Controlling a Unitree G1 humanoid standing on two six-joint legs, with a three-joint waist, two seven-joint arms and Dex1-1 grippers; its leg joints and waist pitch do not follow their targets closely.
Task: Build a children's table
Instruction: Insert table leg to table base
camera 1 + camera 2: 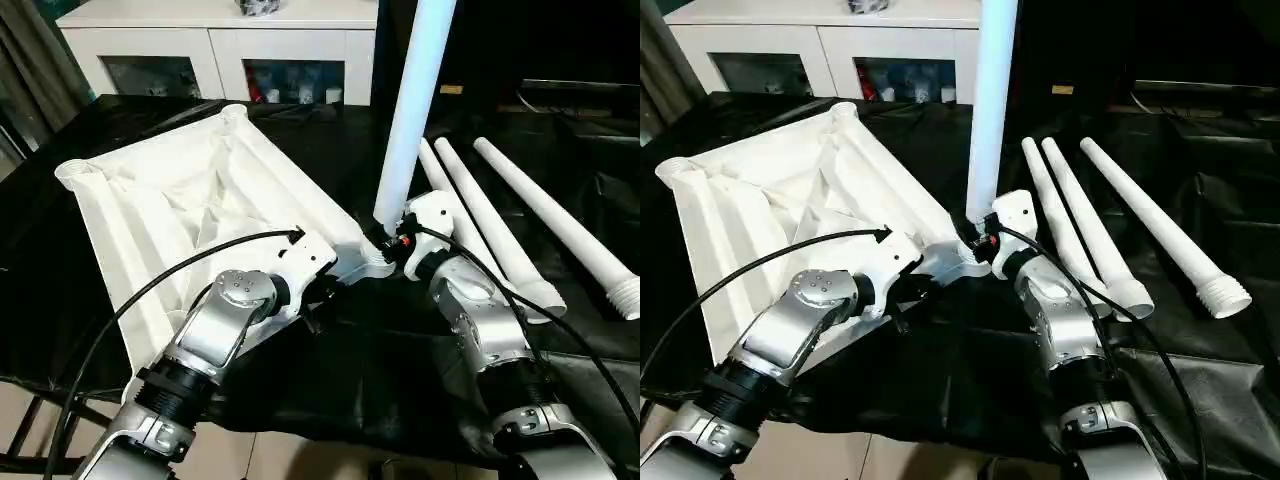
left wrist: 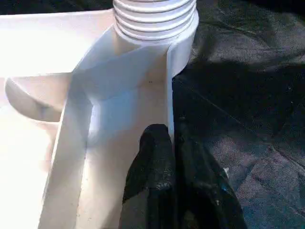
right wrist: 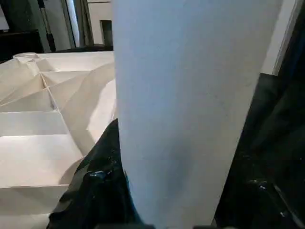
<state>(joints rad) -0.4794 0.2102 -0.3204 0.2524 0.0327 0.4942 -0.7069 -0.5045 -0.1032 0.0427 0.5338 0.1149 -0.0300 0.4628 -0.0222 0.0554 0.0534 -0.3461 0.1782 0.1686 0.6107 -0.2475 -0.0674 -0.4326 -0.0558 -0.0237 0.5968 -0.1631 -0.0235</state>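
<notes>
The white tabletop (image 1: pixel 180 200) lies underside up on the black-covered bench, ribs and round corner sockets showing. One white leg (image 1: pixel 410 110) stands upright in the near right corner socket; its threaded end (image 2: pixel 155 19) sits at the socket's mouth. My right gripper (image 1: pixel 392 240) is shut on this leg low down, with one black finger (image 3: pixel 100 181) against the tube (image 3: pixel 190 105). My left gripper (image 2: pixel 172 157) is shut on the tabletop's thin side wall, just short of that corner. Three more legs (image 1: pixel 500 235) lie side by side to the right.
A white glass-door cabinet (image 1: pixel 220 40) stands behind the bench. Black sheeting (image 1: pixel 400 370) covers the bench up to its near edge. The outermost lying leg (image 1: pixel 560 225) points its threaded end towards the right edge. A black cable (image 1: pixel 130 300) loops over my left forearm.
</notes>
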